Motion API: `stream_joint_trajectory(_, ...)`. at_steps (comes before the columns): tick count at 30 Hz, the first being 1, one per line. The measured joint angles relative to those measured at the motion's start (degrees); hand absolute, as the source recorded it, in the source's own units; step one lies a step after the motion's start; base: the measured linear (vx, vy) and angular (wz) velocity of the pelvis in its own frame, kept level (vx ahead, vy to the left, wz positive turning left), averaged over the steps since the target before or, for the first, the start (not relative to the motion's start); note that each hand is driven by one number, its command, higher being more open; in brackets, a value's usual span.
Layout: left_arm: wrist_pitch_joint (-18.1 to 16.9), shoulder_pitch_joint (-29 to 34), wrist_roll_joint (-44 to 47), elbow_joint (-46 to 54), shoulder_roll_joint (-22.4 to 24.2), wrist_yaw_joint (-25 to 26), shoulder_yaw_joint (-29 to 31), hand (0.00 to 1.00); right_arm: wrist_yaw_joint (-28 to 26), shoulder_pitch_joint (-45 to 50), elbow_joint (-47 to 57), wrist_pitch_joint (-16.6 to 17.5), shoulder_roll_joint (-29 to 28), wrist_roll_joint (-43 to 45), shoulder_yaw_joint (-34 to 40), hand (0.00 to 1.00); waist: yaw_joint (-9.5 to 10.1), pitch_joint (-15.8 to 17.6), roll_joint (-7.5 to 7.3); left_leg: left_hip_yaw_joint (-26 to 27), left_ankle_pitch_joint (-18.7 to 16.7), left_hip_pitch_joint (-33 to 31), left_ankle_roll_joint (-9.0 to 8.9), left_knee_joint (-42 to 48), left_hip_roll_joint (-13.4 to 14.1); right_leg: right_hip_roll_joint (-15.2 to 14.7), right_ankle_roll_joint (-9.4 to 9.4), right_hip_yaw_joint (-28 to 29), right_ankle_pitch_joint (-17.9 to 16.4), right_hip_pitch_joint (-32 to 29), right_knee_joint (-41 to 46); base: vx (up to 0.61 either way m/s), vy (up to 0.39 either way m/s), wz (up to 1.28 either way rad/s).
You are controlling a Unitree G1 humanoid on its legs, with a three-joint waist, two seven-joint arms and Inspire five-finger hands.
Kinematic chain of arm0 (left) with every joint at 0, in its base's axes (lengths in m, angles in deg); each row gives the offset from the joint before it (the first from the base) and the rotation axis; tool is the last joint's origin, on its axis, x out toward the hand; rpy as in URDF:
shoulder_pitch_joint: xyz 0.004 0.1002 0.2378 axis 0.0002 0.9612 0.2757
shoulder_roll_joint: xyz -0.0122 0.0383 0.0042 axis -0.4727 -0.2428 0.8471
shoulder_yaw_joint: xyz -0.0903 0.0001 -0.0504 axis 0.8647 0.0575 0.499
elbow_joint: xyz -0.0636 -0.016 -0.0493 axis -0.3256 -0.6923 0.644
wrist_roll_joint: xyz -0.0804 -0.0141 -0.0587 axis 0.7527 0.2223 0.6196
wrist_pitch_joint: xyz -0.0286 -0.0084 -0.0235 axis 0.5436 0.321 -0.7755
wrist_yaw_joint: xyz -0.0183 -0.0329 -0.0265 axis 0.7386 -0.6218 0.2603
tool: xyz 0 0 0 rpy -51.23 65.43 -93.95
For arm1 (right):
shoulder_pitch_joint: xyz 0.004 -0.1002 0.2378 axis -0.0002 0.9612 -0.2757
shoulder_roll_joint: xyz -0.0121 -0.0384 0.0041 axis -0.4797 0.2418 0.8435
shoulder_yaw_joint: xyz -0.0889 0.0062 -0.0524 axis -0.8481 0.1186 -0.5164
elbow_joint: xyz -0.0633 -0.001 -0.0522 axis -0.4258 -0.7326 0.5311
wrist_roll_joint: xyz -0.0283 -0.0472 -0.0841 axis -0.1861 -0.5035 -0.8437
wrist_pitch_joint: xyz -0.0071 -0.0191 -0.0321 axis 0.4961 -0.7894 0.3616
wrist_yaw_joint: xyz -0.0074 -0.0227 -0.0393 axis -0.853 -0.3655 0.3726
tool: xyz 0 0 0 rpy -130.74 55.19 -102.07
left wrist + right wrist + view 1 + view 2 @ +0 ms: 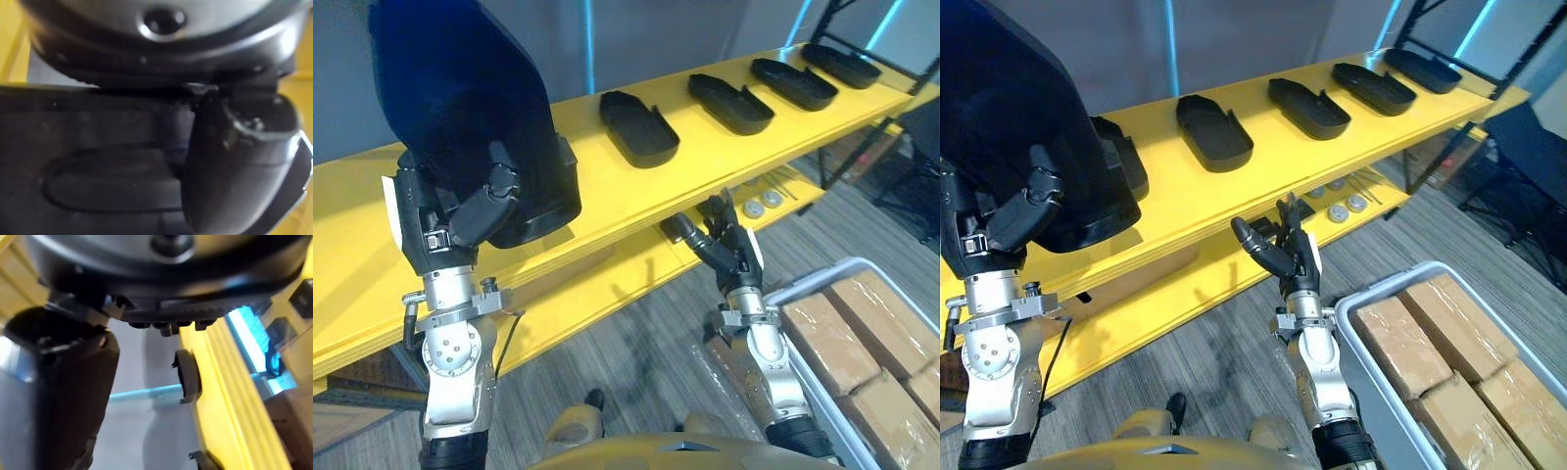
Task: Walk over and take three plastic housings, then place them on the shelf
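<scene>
Left hand [460,220] fingers grasp black housing [460,88], tilted over yellow shelf [636,196]. More housings [636,127] lie along it. Right hand [1295,257] fingers released, by shelf's front edge.

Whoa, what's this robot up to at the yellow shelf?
The robot is stocking a yellow shelf with black plastic housings. Its left robot hand grips one housing, held up over the shelf's near end. A row of other housings already lies along the shelf. The right robot hand hangs open and empty below the shelf's edge, near a grey bin of wrapped boxes.
</scene>
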Motion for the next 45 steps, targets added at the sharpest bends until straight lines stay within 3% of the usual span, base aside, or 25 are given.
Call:
stream_joint_trajectory(1, 0.0, 0.5, 0.0, 0.0, 0.2, 0.3, -0.5, 0.00, -0.4, 0.2, 1.2, 0.0, 0.2, 0.0, -0.1, 1.00, 0.18, -0.3, -0.62, -0.6, -0.2, -0.1, -0.22, 0.2, -0.9, -0.3, -0.43, 0.0, 2.2, 0.0, -1.4, 0.11, -0.136, 0.82)
stream_joint_trajectory(2, 0.1, 1.7, -0.2, 0.0, 1.2, 0.6, -1.7, 0.00, -0.9, 0.1, 2.3, 0.3, 0.9, 0.0, -0.4, 1.00, 0.01, -0.5, -0.48, -1.8, -0.8, -0.3, -0.63, 0.8, -1.9, -1.3, 1.98, -0.8, 3.5, 0.7, -1.7, 0.14, -0.147, 0.66)
stream_joint_trajectory(4, 0.3, 6.5, -0.2, 0.8, 4.3, 0.5, -4.2, 0.00, -1.2, -0.4, 4.2, 0.4, 2.1, -0.1, -1.8, 1.00, 1.00, -1.9, 1.84, -0.9, -2.4, -1.2, -1.39, 1.8, 0.3, 0.1, 1.10, -4.1, 3.9, 3.1, -4.9, 0.15, -0.127, 0.58)
stream_joint_trajectory(8, 0.3, 8.8, -0.2, 1.3, 5.4, 0.1, -5.0, 0.00, -1.0, -0.6, 7.1, 2.7, 2.6, -1.3, -2.8, 1.00, 1.82, -2.3, 2.23, 4.5, -1.8, -2.8, -2.03, 1.9, 3.1, 1.1, 0.46, -8.5, 4.2, 4.9, -6.4, 0.09, -0.080, 0.62)
stream_joint_trajectory(9, 0.2, 8.7, 0.0, 1.3, 5.5, -0.8, -5.0, 0.00, -1.2, -0.7, 9.3, 4.1, 3.2, -4.6, -1.7, 1.00, 1.36, -2.3, 2.25, 11.2, -0.9, -4.8, -0.40, 3.1, 3.9, 0.9, 0.02, -11.7, 4.3, 5.6, -7.1, 0.06, -0.055, 0.96)
stream_joint_trajectory(10, 0.1, 8.7, 0.1, 1.3, 5.5, -1.1, -5.0, 0.00, -1.2, -0.7, 9.9, 4.2, 3.4, -4.9, -1.5, 1.00, 1.32, -2.3, 2.25, 12.8, -0.8, -5.2, -0.10, 3.5, 4.1, 0.8, -0.06, -12.3, 4.4, 5.7, -7.1, 0.03, -0.039, 1.16)
stream_joint_trajectory(12, -0.5, 7.9, 0.3, 1.3, 5.3, -2.6, -5.4, 0.00, -2.5, -3.2, 11.7, 5.3, 5.1, -5.5, 0.2, 1.00, 1.06, -2.3, 2.07, 20.9, 1.1, -7.2, 2.74, 4.3, 4.3, 0.6, -0.52, -15.6, 4.4, 5.9, -7.0, -0.01, -0.001, 1.02)
stream_joint_trajectory(16, -1.5, 7.9, 0.3, 1.3, 5.3, -2.8, -6.2, 0.00, -3.5, -5.3, 11.7, 7.9, 4.6, -5.6, 2.0, 1.00, 1.61, -2.4, 2.09, 17.7, 6.5, -3.5, 2.62, -5.9, 1.9, -0.2, -1.73, -17.2, 3.3, 7.0, -7.1, -0.05, 0.033, 0.74)
stream_joint_trajectory(18, -1.5, 7.8, 0.2, 1.3, 5.1, -3.3, -6.2, 0.00, -3.3, -4.9, 11.7, 7.9, 3.2, -5.5, 2.0, 1.00, 1.43, -2.4, 2.15, 19.5, 7.5, -2.3, 2.80, -9.3, 1.6, -0.7, -0.31, -17.9, 1.9, 8.3, -8.5, -0.09, 0.028, 0.53)
stream_joint_trajectory(20, -1.4, 8.3, -0.4, 1.3, 5.1, -3.5, -6.3, 0.00, -3.5, -4.0, 11.5, 7.9, 2.9, -3.2, 1.2, 1.00, 1.64, -2.7, 2.87, 20.0, 8.4, -1.6, 2.51, -11.2, 1.5, -0.8, -0.26, -18.3, 1.8, 8.5, -9.0, -0.08, 0.036, 0.30)
stream_joint_trajectory(24, -1.4, 8.3, -2.2, 1.3, 4.9, -2.9, -6.2, 0.00, -5.1, -2.4, 10.3, 7.9, 1.2, 1.2, 0.0, 1.00, 0.55, -3.2, 3.75, 21.7, 9.6, -2.1, 2.49, -13.3, 1.5, -0.9, 0.50, -21.0, 2.3, 8.8, -9.1, -0.02, 0.024, 0.42)
stream_joint_trajectory(25, -1.4, 8.2, -2.1, 1.2, 5.0, -3.5, -6.4, 0.00, -5.1, -2.0, 8.6, 7.9, 0.8, 0.9, -0.1, 1.00, -0.09, -3.1, 3.91, 24.5, 9.6, -2.6, 2.50, -13.6, 2.0, -1.3, 1.57, -22.7, 2.9, 9.1, -9.1, 0.01, 0.050, 0.57)
stream_joint_trajectory(27, -1.4, 8.1, -0.7, 1.1, 5.0, -4.7, -6.6, 0.00, -5.1, -1.7, 6.4, 7.8, 0.9, 0.8, -0.2, 1.00, 0.13, -3.1, 4.06, 27.3, 9.7, -3.1, 2.45, -12.9, 2.7, -1.8, 1.71, -22.8, 3.0, 9.2, -8.9, 0.04, 0.077, 0.44)
stream_joint_trajectory(28, -1.4, 8.1, 0.9, 0.9, 5.1, -5.2, -6.9, 0.00, -5.1, -1.8, 5.0, 7.7, 1.0, 0.9, -0.5, 1.00, 0.26, -3.0, 4.29, 27.4, 11.4, -3.0, 1.62, -12.2, 2.6, -1.9, 2.02, -22.7, 2.6, 9.7, -8.7, 0.06, 0.064, 0.37)
stream_joint_trajectory(30, -1.4, 7.9, 2.1, 0.0, 5.1, -4.8, -6.9, 0.00, -4.9, -2.0, 4.2, 7.7, 0.9, 0.9, -1.3, 1.00, 0.15, -2.9, 4.44, 26.2, 11.6, -2.8, 1.92, -12.0, 1.7, -2.6, 1.73, -21.8, 0.6, 9.5, -6.7, 0.04, 0.046, 0.36)
stream_joint_trajectory(32, -1.4, 8.0, 2.9, -1.7, 5.9, -3.8, -6.0, 0.00, -5.3, -3.8, 3.8, 7.6, 0.9, 1.5, -3.2, 1.00, 0.29, -2.5, 4.78, 26.4, 10.7, -3.0, 1.76, -10.3, 1.2, -4.1, 2.15, -20.2, -0.8, 8.0, -2.7, -0.02, 0.040, 0.01)
stream_joint_trajectory(34, -1.4, 8.1, 2.9, -3.3, 6.5, -3.2, -5.5, 0.00, -6.3, -6.4, 2.2, 7.3, 0.8, 3.1, -5.3, 1.00, 0.38, -2.4, 4.67, 28.4, 7.4, -4.0, 0.41, -6.7, 1.1, -5.7, 2.56, -18.6, -2.0, 6.7, 0.2, -0.06, 0.054, -0.31)
stream_joint_trajectory(35, -1.4, 8.1, 2.9, -4.3, 6.4, -3.0, -5.6, 0.00, -7.5, -7.8, 1.4, 7.0, 0.6, 3.4, -6.1, 1.00, 0.19, -1.8, 3.88, 30.7, 3.9, -5.4, 1.26, -1.4, 1.4, -7.3, 2.49, -17.9, -2.6, 6.5, 0.5, -0.05, 0.070, -0.37)
stream_joint_trajectory(36, -1.4, 8.1, 2.8, -4.7, 6.3, -3.4, -6.1, 0.00, -8.0, -8.2, 0.9, 7.0, 0.5, 3.4, -6.4, 1.00, 0.07, -1.8, 4.01, 30.3, 2.2, -7.2, 3.61, 4.6, 2.0, -8.3, 3.05, -17.0, -2.9, 6.5, 1.0, -0.03, 0.122, -0.35)
stream_joint_trajectory(37, -1.4, 8.1, 2.6, -4.7, 6.3, -3.8, -6.4, 0.00, -8.3, -8.2, 0.7, 7.0, 0.5, 3.4, -6.8, 1.00, -0.18, -1.9, 4.43, 29.4, 1.1, -8.1, 3.02, 10.2, 3.5, -8.6, 3.54, -16.3, -3.3, 6.5, 1.5, -0.03, 0.179, -0.31)
stream_joint_trajectory(38, -1.4, 7.9, 2.0, -4.7, 6.3, -4.8, -6.8, 0.00, -8.3, -7.8, 0.7, 7.0, 0.5, 3.4, -7.4, 1.00, -0.97, -2.1, 5.18, 26.9, -2.7, -7.9, 0.64, 12.5, 4.3, -9.1, 4.57, -15.7, -3.9, 6.6, 2.5, -0.01, 0.302, -0.20)
stream_joint_trajectory(40, -1.2, 5.5, 2.0, -5.3, 5.8, -6.5, -7.2, 0.00, -7.8, -6.8, 0.3, 7.5, 0.3, 3.5, -7.2, 1.00, -1.48, -2.0, 4.76, 27.1, -5.6, -7.8, 1.45, 14.0, 2.9, -11.0, 5.36, -15.4, -4.2, 6.6, 3.4, 0.02, 0.314, -0.10)
stream_joint_trajectory(41, -0.6, 3.2, 2.0, -5.7, 5.1, -7.3, -7.5, 0.00, -6.7, -6.3, -0.3, 7.7, 0.2, 3.5, -7.3, 1.00, -1.51, -1.8, 4.43, 27.4, -6.3, -7.5, 2.32, 13.6, 1.6, -12.2, 4.92, -15.5, -4.0, 7.0, 3.7, 0.09, 0.285, -0.05)
stream_joint_trajectory(43, 0.6, 1.0, 2.0, -6.2, 4.8, -8.5, -7.7, 0.00, -5.0, -6.1, -2.4, 7.6, -0.4, 3.3, -7.6, 1.00, -1.38, -1.4, 3.64, 27.8, -5.7, -6.5, 4.00, 11.4, 1.0, -12.8, 1.03, -16.5, -0.6, 5.2, 6.6, 0.07, 0.204, -0.07)
stream_joint_trajectory(45, 1.8, 0.8, 2.6, -6.6, 2.8, -10.1, -8.2, 0.00, -3.3, -5.8, -3.7, 7.5, -2.3, 2.1, -8.6, 1.00, -1.55, -1.0, 2.55, 27.7, -4.1, -3.5, 5.09, 6.4, 0.2, -11.3, 0.56, -15.4, 0.5, 4.2, 7.3, 0.05, 0.169, -0.04)
